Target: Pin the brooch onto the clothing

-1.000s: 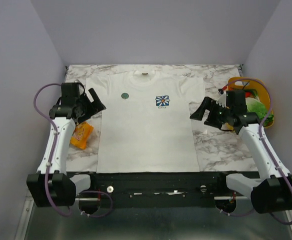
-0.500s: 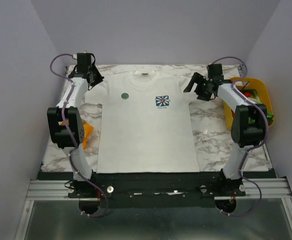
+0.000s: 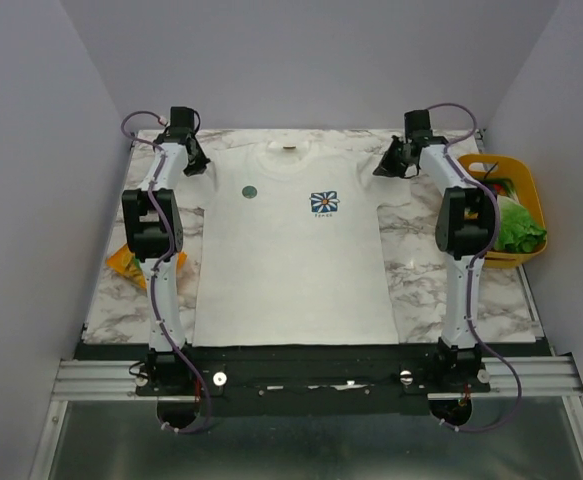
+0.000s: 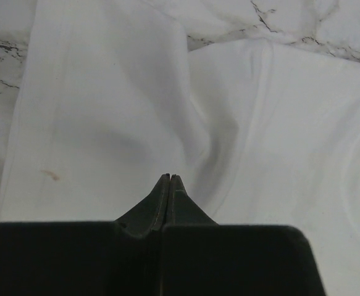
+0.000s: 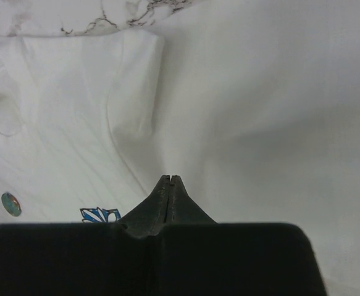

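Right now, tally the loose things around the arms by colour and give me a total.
White: 1, the T-shirt
Green: 2, the brooch and the leafy greens
Yellow: 1, the basket
Orange: 1, the packet
Total: 5

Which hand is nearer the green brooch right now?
Left. The left hand is at the sleeve just left of the brooch; the right hand is at the opposite sleeve, past the flower print.
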{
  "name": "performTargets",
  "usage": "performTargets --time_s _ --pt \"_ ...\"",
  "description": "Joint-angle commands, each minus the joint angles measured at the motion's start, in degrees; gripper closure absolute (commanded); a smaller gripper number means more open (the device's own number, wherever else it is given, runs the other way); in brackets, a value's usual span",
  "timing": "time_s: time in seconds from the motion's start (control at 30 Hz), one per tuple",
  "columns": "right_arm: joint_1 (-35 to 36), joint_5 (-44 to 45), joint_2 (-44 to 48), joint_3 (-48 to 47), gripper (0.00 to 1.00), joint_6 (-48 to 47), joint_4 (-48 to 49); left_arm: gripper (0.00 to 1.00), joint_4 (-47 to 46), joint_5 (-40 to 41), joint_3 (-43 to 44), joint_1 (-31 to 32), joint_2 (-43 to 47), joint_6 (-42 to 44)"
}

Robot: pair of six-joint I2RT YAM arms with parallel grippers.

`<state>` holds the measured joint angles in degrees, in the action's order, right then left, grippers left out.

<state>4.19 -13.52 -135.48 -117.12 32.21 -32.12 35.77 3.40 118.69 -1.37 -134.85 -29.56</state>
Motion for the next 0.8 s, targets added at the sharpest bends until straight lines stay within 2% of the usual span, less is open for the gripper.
performTargets --time_s 0.0,0.13,0.37,0.57,0.77 --pt "-0.84 1.56 -4.26 -3.90 0.99 2.51 -8.11 1.00 6.57 4.42 6.36 -0.83 -4.10 1.61" --pt "-2.07 5.51 -6.90 -7.94 0.99 1.81 -13.13 1.00 8.26 5.65 5.86 -0.74 -5.25 1.96" --pt "-3.39 5.42 -13.05 -18.40 0.99 0.84 -22.19 1.00 13.71 10.31 6.55 -0.74 -6.39 3.37" --pt "-4.01 8.41 -13.05 -18.67 0.99 -0.21 -24.57 1.00 18.28 10.84 8.92 -1.53 -9.64 3.63" --pt "-6.56 9.56 -11.56 -15.34 0.99 -1.35 -25.19 1.00 18.20 13.30 4.54 -3.02 -7.63 3.02"
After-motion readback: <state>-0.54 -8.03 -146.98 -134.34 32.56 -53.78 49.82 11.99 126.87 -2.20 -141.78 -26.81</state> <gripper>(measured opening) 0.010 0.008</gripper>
